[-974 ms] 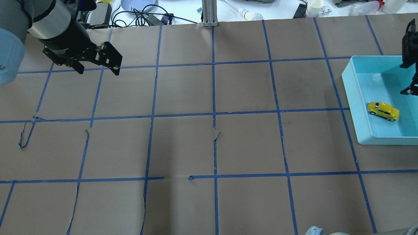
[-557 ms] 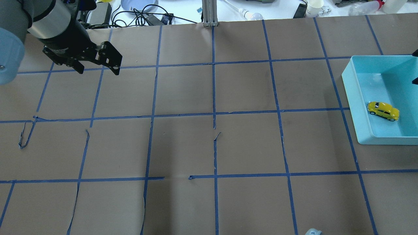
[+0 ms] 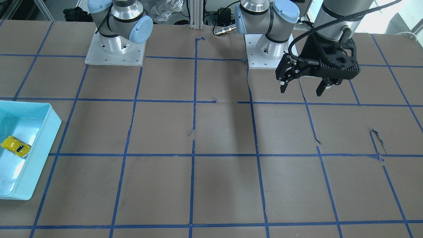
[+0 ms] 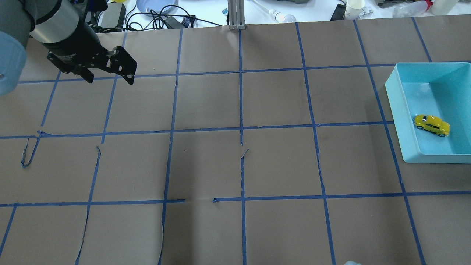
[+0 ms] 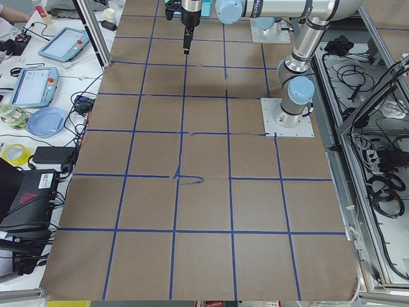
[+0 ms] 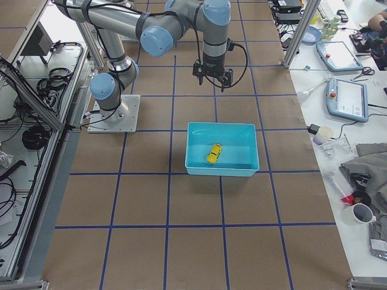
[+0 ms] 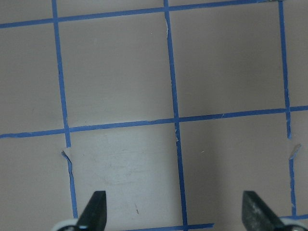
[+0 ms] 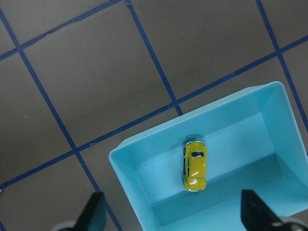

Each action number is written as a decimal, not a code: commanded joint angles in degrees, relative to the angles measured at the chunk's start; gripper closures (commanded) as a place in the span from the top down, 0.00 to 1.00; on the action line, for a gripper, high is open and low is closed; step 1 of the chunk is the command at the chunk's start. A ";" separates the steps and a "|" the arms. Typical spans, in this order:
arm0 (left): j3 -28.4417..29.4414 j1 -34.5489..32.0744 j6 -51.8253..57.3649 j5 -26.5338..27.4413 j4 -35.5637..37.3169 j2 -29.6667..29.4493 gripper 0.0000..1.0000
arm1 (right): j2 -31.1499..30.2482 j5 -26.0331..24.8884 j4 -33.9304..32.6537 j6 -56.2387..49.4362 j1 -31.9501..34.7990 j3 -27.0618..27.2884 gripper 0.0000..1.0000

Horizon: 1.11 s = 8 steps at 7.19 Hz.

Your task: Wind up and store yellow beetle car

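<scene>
**Op:** Where's the yellow beetle car rn?

**Me:** In the teal bin at my right end of the table. It's on its wheels on the bin floor. Can't tell if it's touching the bin wall on the table-centre side.

**Op:** Grippers?

**Me:** My right gripper has fingers spread wide w/ nothing btw them, up above the bin. My left gripper is also wide apart and empty, over the table's left end, well apart from the car.

**Op:** If you had to grab it?

**Me:** Right arm, obv, it's much nearer. In the right wrist cam the car's below me, a little off the line btw my fingertips, toward that view's top. Its long axis runs crosswise to that line, so closing would pinch its sides. No wrist turn needed imo, just a small shift, then down. Looks stored already tho. Can't tell if it's wound.
</scene>
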 commanded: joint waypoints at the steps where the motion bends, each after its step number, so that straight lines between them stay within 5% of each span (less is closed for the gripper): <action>1: 0.10 0.39 -0.03 -0.02 -0.19 0.16 1.00 | -0.34 -0.33 0.17 6.99 5.73 -0.31 1.00; 8: -0.78 1.81 0.06 -0.38 -1.51 1.12 1.00 | 0.28 -0.15 -0.80 51.77 24.73 -2.33 1.00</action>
